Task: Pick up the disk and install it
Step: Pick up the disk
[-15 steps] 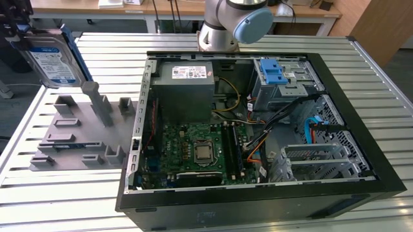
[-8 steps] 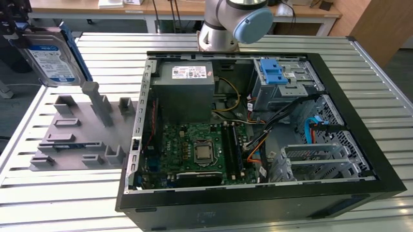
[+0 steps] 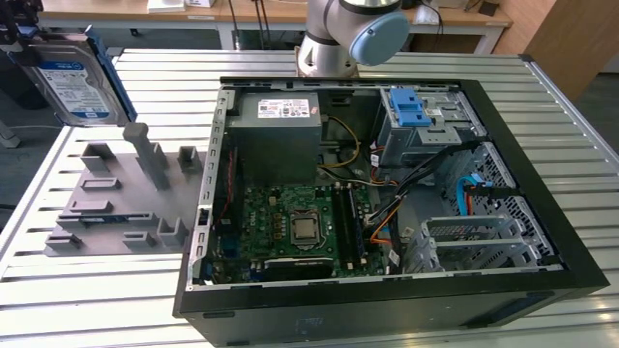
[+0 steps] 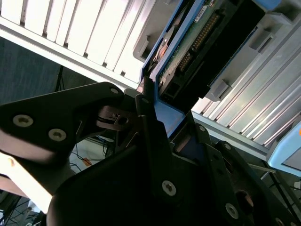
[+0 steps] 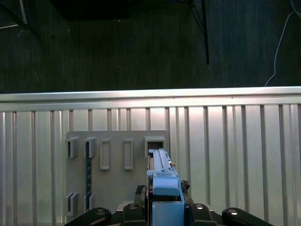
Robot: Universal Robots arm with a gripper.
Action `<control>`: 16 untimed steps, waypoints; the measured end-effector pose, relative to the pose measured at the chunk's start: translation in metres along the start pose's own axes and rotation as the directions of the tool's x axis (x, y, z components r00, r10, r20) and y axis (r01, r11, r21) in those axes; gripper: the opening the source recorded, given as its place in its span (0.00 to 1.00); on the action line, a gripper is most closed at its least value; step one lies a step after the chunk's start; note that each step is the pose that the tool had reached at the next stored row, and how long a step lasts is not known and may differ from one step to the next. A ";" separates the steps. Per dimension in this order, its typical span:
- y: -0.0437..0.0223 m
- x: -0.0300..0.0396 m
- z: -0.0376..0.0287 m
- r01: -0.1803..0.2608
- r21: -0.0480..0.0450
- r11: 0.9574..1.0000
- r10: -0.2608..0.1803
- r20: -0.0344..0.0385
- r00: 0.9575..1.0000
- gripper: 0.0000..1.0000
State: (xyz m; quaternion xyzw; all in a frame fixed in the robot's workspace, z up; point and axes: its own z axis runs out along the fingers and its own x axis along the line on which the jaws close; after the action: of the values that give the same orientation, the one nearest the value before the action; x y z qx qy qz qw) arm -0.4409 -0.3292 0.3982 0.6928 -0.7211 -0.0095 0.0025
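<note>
The disk (image 3: 75,81), silver with a white-and-blue label and a blue carrier frame, hangs upright in the air at the exterior view's far left, above the grey holder plate (image 3: 111,199). My gripper (image 3: 27,35) is shut on its upper end. The second wrist view shows the disk's (image 4: 195,40) green circuit-board side and connector, with my gripper (image 4: 155,103) clamped on the blue frame. In the first wrist view the disk (image 5: 162,176) stands edge-on out of my gripper (image 5: 164,207), over the holder plate (image 5: 115,186).
An open black computer case (image 3: 541,217) lies on the slatted metal table (image 3: 87,304). Inside are a grey power-supply box (image 3: 278,138), a green motherboard (image 3: 300,225) and a silver perforated cage with a blue latch (image 3: 410,109). The arm's base (image 3: 343,36) stands behind the case.
</note>
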 end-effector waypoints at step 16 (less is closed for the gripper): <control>0.0003 -0.0002 -0.0164 0.000 0.000 1.000 0.000 0.000 1.000 0.36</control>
State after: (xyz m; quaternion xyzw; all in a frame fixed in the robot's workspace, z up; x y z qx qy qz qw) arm -0.4409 -0.3292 0.4145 0.6928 -0.7211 -0.0095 0.0025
